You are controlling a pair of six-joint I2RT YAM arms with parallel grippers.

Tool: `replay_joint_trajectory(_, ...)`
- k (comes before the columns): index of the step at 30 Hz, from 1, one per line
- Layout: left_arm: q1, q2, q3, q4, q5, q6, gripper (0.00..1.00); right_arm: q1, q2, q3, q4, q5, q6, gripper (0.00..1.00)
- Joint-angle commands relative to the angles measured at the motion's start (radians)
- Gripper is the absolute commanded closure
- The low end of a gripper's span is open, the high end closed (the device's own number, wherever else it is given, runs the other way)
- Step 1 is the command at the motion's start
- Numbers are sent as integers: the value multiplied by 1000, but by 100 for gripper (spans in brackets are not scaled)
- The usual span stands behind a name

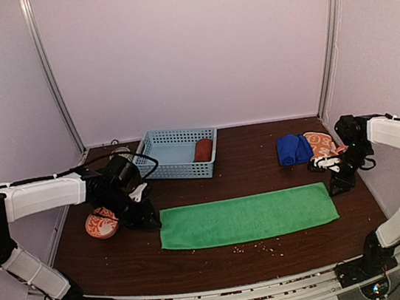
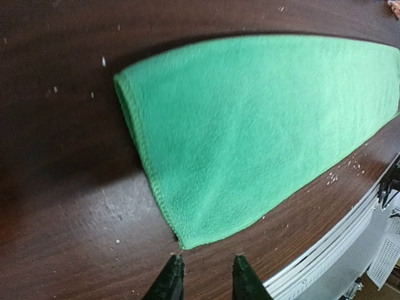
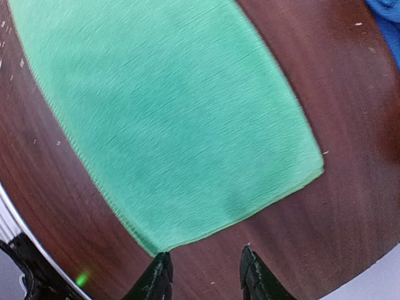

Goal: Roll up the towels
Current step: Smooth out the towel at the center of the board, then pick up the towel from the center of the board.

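now green towel [image 1: 248, 217] flat; l end effector [image 2: 207, 259], r end effector [image 3: 205, 254] w/ jaws apart (one per end).

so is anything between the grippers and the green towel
Nothing visible. The left gripper sits just off one short end of the green towel, the right gripper off the other, with only bare table between.

The dark wooden table [image 1: 201, 260] carries a flat green towel [image 1: 247, 216], blue towel [image 1: 293, 149], patterned towel [image 1: 321, 143], basket [image 1: 177, 172] and bowl [image 1: 102, 225].
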State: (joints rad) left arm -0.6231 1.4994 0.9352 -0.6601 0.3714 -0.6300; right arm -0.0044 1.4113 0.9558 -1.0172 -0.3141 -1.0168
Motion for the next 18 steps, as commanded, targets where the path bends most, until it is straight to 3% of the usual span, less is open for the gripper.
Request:
replay_joint_trajectory(1, -2, 11, 89, 9, -96, 63, 77, -30, 104, 57, 74, -96, 222, 62)
replay_joint_trajectory(5, -10, 47, 107, 175, -64, 94, 92, -31, 157, 45, 160, -129, 329, 62)
replay_joint_trajectory(9, -9, 117, 105, 278, -92, 111, 99, -31, 218, 54, 234, -119, 395, 63)
replay_joint_trajectory(18, -10, 264, 94, 358, -242, 115, 100, -31, 350, 66, 368, 0, 501, 65)
